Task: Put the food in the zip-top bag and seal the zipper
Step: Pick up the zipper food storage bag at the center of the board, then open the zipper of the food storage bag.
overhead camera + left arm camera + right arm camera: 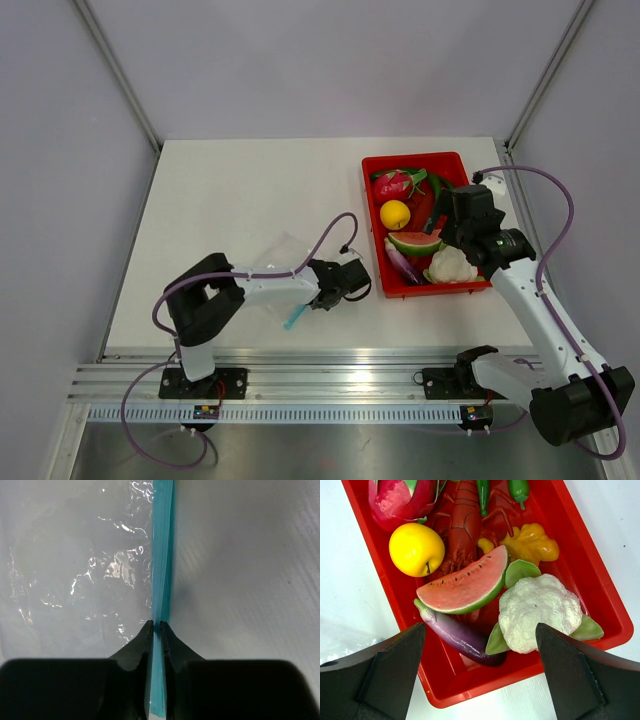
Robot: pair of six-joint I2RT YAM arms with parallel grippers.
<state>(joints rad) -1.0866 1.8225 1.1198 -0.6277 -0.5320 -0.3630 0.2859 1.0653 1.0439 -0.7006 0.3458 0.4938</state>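
The clear zip-top bag [275,258] lies on the white table and fills the left of the left wrist view [75,580]. My left gripper [318,298] [156,626] is shut on its light-blue zipper [162,555], whose end shows in the top view [293,319]. The food lies in a red tray [372,230]: yellow fruit [395,214] [416,549], watermelon wedge [413,242] [465,582], purple eggplant [402,265] [457,635]. My right gripper [440,235] [480,630] is open and empty above the tray's middle, by the watermelon.
The tray [600,595] also holds a white cauliflower [537,611], a red lobster [465,525], a pink dragon fruit [400,500] and a lumpy yellow piece [532,542]. Grey walls stand around the table. The tray's near rim faces the right arm.
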